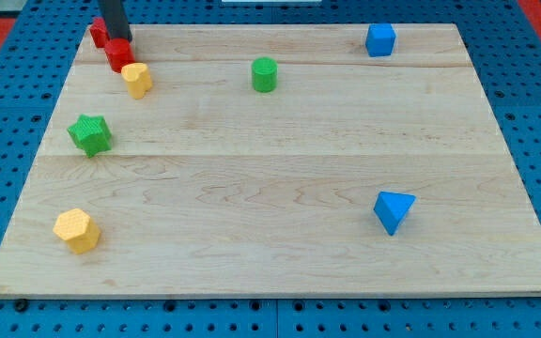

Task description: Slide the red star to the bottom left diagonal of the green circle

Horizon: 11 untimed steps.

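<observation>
The green circle [264,73] stands in the upper middle of the wooden board [280,244]. Two red blocks are crowded into the board's top left corner: one [96,32] at the left of the rod and partly hidden by it, the other [117,54] just below the rod. I cannot tell which of them is the red star. My tip [118,39] sits between them, touching or nearly touching both. Both red blocks lie far to the left of the green circle and slightly above it.
A yellow block [137,79] sits right below the lower red block, touching or almost touching it. A green star [89,134] is at the left, a yellow hexagon [76,230] at the bottom left, a blue cube [379,39] at the top right, and a blue triangle [394,210] at the lower right.
</observation>
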Tool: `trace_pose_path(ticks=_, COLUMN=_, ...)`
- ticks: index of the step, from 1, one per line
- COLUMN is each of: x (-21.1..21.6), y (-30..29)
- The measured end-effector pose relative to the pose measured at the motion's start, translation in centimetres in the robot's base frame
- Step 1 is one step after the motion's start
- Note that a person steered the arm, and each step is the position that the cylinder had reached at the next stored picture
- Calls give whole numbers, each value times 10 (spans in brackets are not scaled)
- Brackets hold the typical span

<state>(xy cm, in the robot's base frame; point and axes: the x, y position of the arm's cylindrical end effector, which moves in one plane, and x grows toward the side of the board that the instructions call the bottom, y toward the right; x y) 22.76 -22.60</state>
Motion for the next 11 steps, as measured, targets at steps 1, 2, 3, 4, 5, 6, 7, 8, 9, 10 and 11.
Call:
trace_pose_path(ticks=1, x=4, y=1)
trace_pose_path(ticks=2, x=3, y=11)
trace_pose_path(ticks=3, x=6, y=8)
trace_pose_path(ticks=4, x=8, y=-16)
trace_pose_path(ticks=5, x=37, y=-35)
trace_pose_path(ticks=6, x=66, y=-52)
trace_pose_path(ticks=7, x=60, y=-79)
trace_pose_path(ticks=8, x=13, y=-79)
trace_pose_path(ticks=9, x=-5, y=-79)
trace_pose_path(ticks=10, x=-29, y=-73)
trace_pose_path(ticks=11, x=-27, y=-36)
